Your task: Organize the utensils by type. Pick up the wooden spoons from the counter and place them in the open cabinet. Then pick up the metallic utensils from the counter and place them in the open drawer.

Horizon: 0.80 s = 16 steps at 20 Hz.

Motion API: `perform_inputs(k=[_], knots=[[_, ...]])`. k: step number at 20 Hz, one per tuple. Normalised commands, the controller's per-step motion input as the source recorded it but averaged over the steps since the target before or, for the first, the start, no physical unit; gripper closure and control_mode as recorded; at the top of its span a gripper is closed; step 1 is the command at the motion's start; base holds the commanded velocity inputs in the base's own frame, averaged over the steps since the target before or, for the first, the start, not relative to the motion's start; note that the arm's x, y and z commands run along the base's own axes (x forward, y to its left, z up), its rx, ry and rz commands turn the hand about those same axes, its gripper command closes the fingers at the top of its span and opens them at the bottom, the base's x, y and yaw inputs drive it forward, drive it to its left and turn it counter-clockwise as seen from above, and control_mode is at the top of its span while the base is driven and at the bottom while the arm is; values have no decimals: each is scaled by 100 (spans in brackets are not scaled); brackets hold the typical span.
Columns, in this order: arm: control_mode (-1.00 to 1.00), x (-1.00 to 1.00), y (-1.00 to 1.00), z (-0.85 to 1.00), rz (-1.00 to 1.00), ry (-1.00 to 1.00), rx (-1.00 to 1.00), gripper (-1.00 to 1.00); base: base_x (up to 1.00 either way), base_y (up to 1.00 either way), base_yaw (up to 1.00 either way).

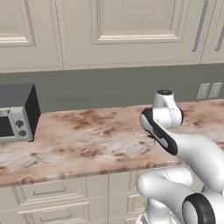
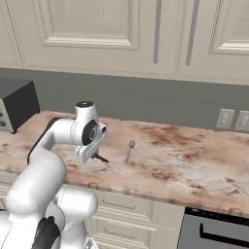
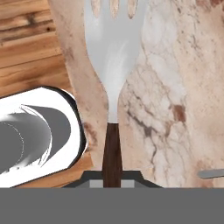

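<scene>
Gripping a fork (image 3: 114, 57) by its dark brown handle, the gripper (image 3: 113, 177) has the handle pinched right between its fingertips at the bottom of the hand view, with the silvery head and tines stretching straight away from it. That head is smooth, shiny metal, flaring wide and then narrowing to a thin neck where it meets the handle. From the right base view the gripper (image 2: 93, 154) hangs just above the counter (image 2: 185, 155), pointing down and a bit forward, with the dark handle end poking out below it; the white arm is folded up tight, elbow bent back toward the base, wrist sitting over the front part of the stone. The counter is that mottled reddish-brown and cream marble look, and under the fork it's veiny and pale. Just beyond the gripper and off to its right lies the other metal utensil (image 2: 129, 151), slim and grey with a small round head, flat on the stone. Far off to the gripper's left sits a grey toaster oven (image 1: 16, 113) against the wall, with cream panelled cabinets (image 1: 131, 26) above.
</scene>
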Motion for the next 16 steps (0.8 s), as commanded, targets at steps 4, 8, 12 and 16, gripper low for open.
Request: perform_inputs(k=[4,8,12,16], knots=[[100,0,0,0,0,0,0,100,-51,25,29],[100,0,0,0,0,0,0,100,-18,89,48],[100,0,0,0,0,0,0,100,-15,91,60],[100,0,0,0,0,0,0,100,-18,76,76]])
